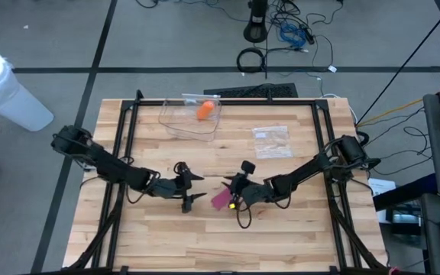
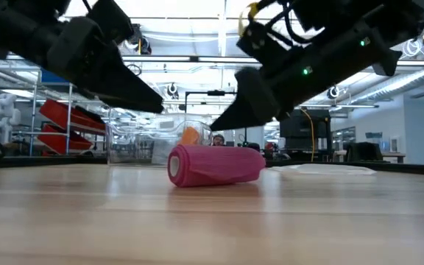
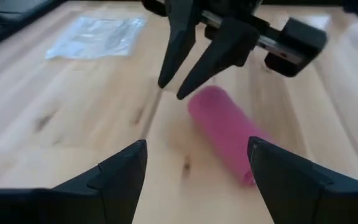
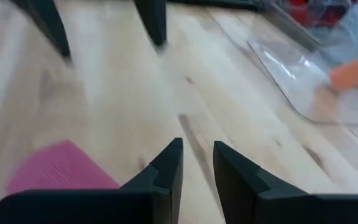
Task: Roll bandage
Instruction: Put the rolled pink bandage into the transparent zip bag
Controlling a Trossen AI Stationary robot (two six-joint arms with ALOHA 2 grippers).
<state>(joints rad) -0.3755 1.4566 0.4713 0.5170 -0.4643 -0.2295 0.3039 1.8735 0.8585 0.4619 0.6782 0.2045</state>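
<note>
Bandage [image 1: 221, 199] lies flat — long axis toward left gripper [image 1: 189, 189].

The high view looks straight down on the whole tabletop [image 1: 296, 229]. The low view sits at its surface, facing level into the room. Each wrist view looks closely forward between its own fingers. All four share the pink bandage roll [image 2: 213, 165].

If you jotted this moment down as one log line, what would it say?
pink roll: lying on table, free | left gripper: open, beside roll | right gripper: nearly closed, empty, above roll | orange roll: in clear bin
</note>
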